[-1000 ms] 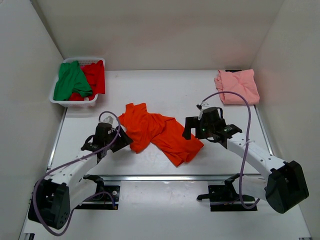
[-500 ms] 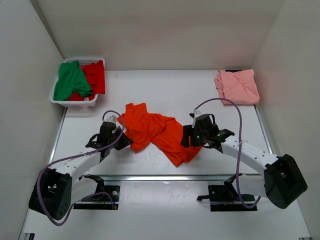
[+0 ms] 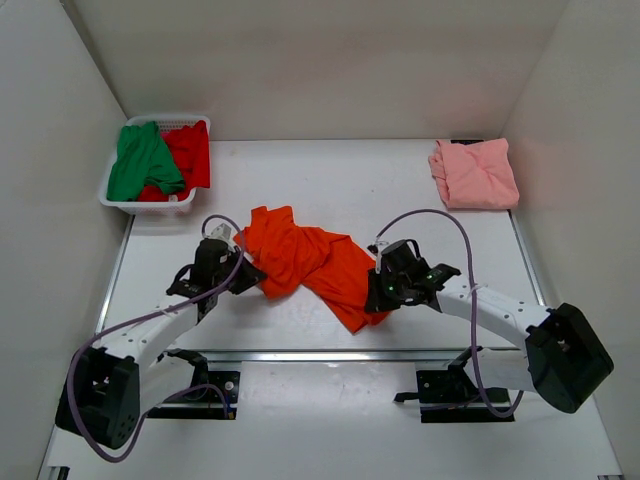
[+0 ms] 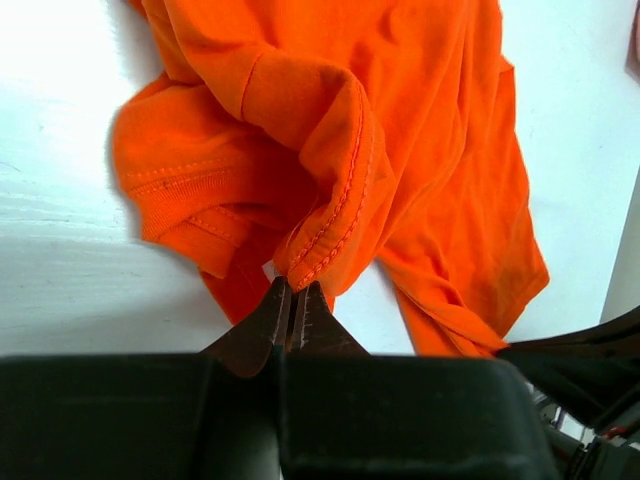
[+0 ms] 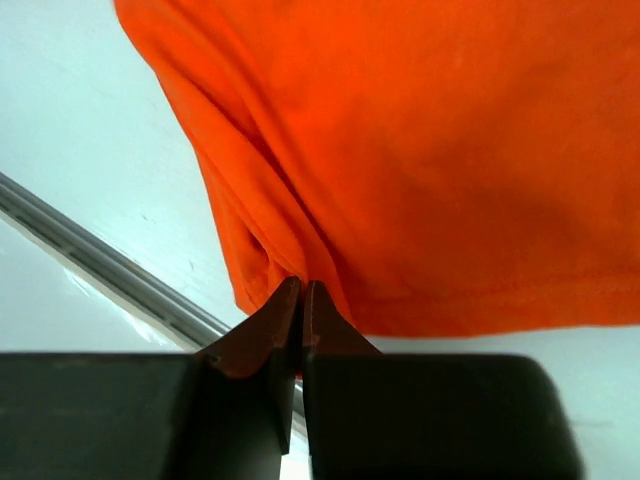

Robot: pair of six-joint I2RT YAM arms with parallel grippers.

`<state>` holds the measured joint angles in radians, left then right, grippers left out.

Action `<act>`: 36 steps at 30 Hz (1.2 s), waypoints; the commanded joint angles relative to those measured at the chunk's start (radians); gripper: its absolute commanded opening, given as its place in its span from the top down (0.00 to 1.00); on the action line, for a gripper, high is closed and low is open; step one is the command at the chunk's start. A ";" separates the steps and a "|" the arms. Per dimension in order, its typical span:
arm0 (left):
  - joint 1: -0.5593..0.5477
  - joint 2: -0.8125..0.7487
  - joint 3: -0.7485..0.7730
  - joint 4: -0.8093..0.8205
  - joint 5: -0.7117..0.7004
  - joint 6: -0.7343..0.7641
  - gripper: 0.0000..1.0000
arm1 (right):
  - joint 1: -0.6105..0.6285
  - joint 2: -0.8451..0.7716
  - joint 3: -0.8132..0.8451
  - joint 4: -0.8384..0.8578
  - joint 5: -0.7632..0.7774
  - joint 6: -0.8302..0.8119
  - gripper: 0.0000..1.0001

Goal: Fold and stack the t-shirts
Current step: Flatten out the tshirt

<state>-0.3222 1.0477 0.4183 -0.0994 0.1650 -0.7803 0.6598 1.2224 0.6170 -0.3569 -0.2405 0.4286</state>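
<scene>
The orange t-shirt (image 3: 310, 260) lies crumpled in the middle of the table. My left gripper (image 3: 247, 273) is at its left edge, shut on a stitched hem fold (image 4: 325, 235); the jaws (image 4: 293, 290) pinch the cloth at their tips. My right gripper (image 3: 376, 293) is at the shirt's near right corner, shut on a fold of its edge (image 5: 275, 235), with the fingertips (image 5: 302, 290) pressed together. The pale pink t-shirt (image 3: 475, 172) lies folded at the back right. The green t-shirt (image 3: 143, 160) and the red t-shirt (image 3: 190, 150) sit in the basket.
The white plastic basket (image 3: 150, 205) stands at the back left corner. A metal strip (image 5: 90, 265) runs along the table's near edge, just beside the right gripper. White walls close in the table on three sides.
Both grippers went from open to shut on the orange t-shirt. The right gripper slid left and nearer to reach the shirt's near right corner; the left moved in to the left hem.
</scene>
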 commanded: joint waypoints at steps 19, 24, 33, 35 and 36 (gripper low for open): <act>0.189 -0.294 0.800 -0.313 -0.154 0.050 1.00 | -0.457 -0.451 0.639 -0.347 -0.015 -0.303 1.00; 0.143 -0.301 1.005 -0.439 -0.277 0.078 1.00 | -0.691 -0.492 0.765 -0.419 -0.161 -0.379 1.00; 0.187 -0.165 0.908 -0.476 -0.235 0.089 1.00 | -0.689 -0.396 0.851 -0.383 -0.189 -0.353 1.00; 0.244 -0.085 0.825 -0.427 -0.087 0.081 1.00 | -0.680 -0.368 0.761 -0.343 -0.213 -0.340 1.00; 0.236 -0.016 0.759 -0.386 -0.026 0.075 1.00 | -0.668 -0.354 0.732 -0.299 -0.217 -0.332 1.00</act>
<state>-0.1215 0.8589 1.3079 -0.4850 -0.0372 -0.7029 -0.0189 0.7929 1.4315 -0.7231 -0.4129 0.0891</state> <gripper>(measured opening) 0.081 0.009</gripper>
